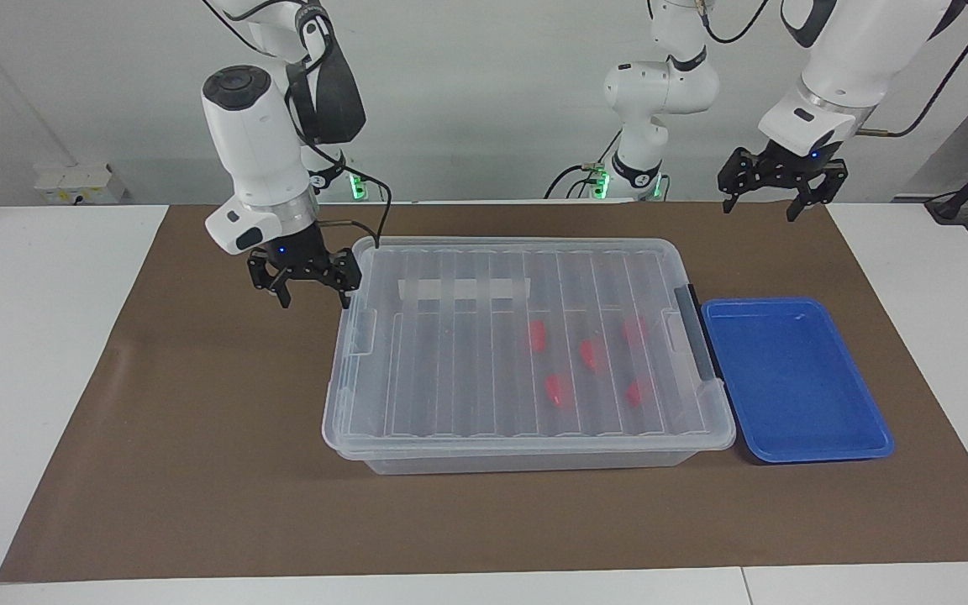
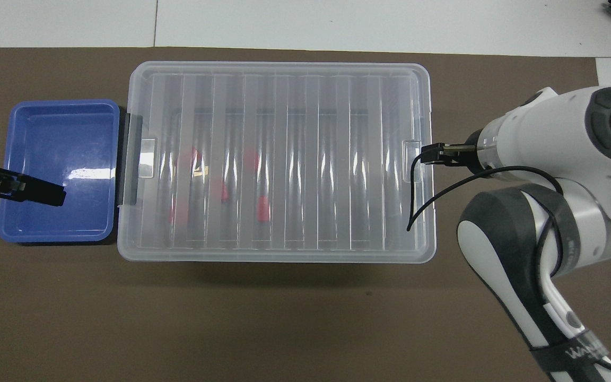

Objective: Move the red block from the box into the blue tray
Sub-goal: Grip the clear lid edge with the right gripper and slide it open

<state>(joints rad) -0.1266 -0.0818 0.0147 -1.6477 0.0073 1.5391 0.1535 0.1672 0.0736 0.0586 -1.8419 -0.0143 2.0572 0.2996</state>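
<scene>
i see a big brown mat (image 1: pixel 198 437) on the white table (image 1: pixel 39 353). in the middle of the mat sits the box (image 1: pixel 526 353), clear, with its ribbed lid (image 2: pixel 279 159) shut on top. a strip of white glare (image 1: pixel 463 290) is on the lid, on the side nearer to the robots. the dark grey latch (image 1: pixel 697 332) is on the box end toward the left arm. just beside that end lies the blue tray (image 1: pixel 795 378), with nothing in it. inside the box, under the lid, i count five small red blocks near the tray end. the red block (image 1: pixel 538 335) i pick out is the one nearest the glare. my right gripper (image 1: pixel 313 297) hangs well above the mat, just beside the box end toward the right arm, fingers wide apart and holding nothing. my left gripper (image 1: pixel 760 207) waits up high over the blue tray, fingers wide too, holding nothing.
</scene>
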